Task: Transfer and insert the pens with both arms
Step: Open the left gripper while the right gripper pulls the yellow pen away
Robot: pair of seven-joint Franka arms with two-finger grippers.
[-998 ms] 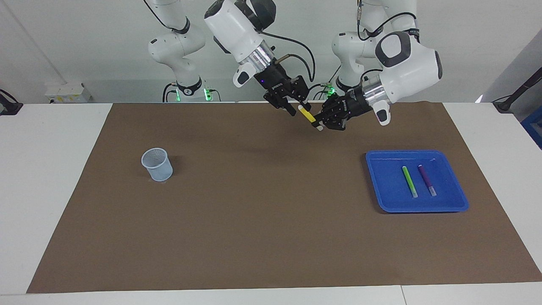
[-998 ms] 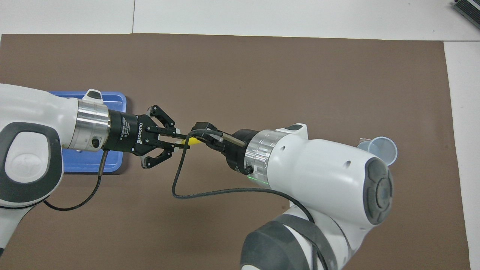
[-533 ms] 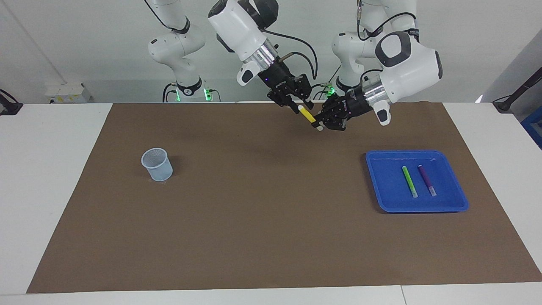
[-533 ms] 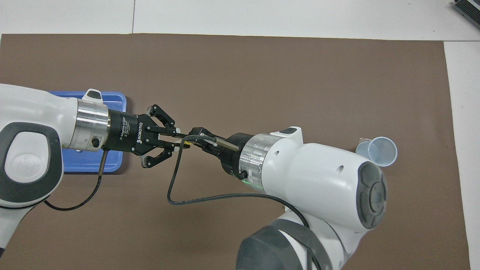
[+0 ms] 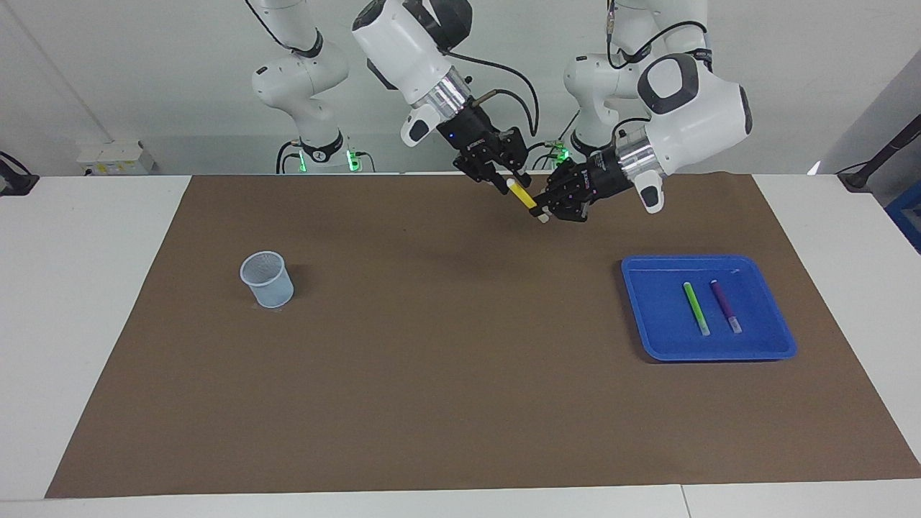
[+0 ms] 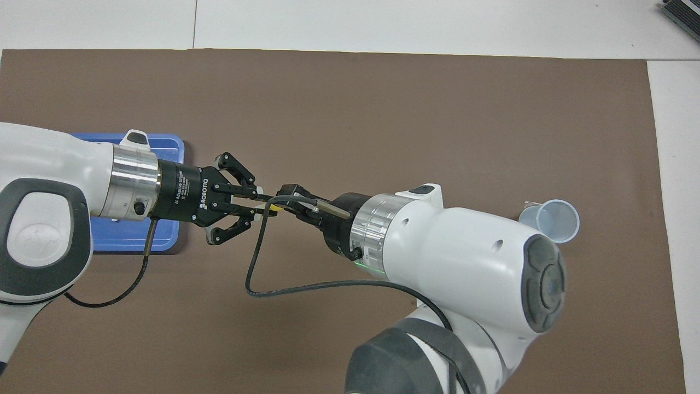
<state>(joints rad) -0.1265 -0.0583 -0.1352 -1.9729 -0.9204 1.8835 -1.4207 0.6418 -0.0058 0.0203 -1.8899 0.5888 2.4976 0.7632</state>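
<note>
A: What can't we make out? In the overhead view the right arm's wrist and a black cable cover most of the yellow pen point(image 5: 522, 196), and the left arm's body hides most of the blue tray point(image 5: 640, 316). Whether the right gripper point(image 5: 506, 184) is clamped on the pen's upper end or only around it, we cannot tell.

B: The left gripper point(image 5: 548, 211) we read plainly: clenched on the yellow pen near its whitish lower end, both grippers raised over the brown mat point(image 5: 446, 360) well in from the robots' edge.

A: Room? Below the grippers we see bare mat. The mesh cup point(image 5: 267, 279) stands well apart, toward the right arm's end.

B: The pen is slim, tilted, its yellow end toward the right gripper. The green pen point(image 5: 696, 308) and purple pen point(image 5: 726, 306) lie side by side, apart, in the tray.
</note>
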